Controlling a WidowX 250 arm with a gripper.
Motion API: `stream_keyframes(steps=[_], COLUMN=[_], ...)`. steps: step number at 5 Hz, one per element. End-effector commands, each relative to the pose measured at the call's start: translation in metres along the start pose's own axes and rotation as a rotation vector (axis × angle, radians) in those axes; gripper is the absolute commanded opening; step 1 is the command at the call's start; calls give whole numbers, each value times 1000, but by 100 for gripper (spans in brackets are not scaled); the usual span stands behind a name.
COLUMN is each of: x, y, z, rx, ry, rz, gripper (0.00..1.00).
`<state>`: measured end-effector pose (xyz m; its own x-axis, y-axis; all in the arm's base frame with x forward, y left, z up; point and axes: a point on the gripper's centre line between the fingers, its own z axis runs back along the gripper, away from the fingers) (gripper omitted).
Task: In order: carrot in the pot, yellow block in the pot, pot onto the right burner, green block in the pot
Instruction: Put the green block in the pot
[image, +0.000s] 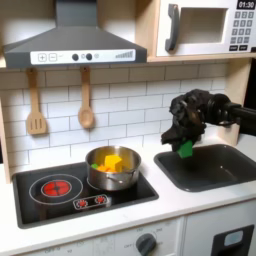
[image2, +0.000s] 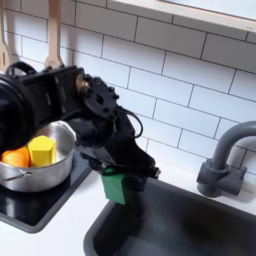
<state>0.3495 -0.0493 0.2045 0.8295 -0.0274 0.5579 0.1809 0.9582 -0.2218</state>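
Green block (image: 186, 148) is hanging pinched in the jaws of the gripper (image: 184, 143), lifted clear above the sink (image: 215, 168), at the first exterior view's right. In the second exterior view the green block (image2: 113, 186) is showing just under the black gripper (image2: 115, 172), over the sink's near-left rim. Pot (image: 113, 170) is sitting on the stove's (image: 50, 200) right burner in the first exterior view, to the left of the sink, with the yellow block (image: 114, 162) and the orange carrot (image2: 15, 157) lying inside. Judgement: the last step is under way, the block being carried. Next move calls for travel left until the block is over the pot's mouth, then lowering and release. Arm (image: 225, 108) is reaching in from the first exterior view's right, wrist bent downward.
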Motion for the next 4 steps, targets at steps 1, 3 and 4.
stream_keyframes(steps=[1,3,4], x=[20,47,52], y=[11,21,32], z=[20,40,39], rx=[29,58,72], ry=[-53,-106,-85], rz=[13,39,66], gripper=[0,0,0])
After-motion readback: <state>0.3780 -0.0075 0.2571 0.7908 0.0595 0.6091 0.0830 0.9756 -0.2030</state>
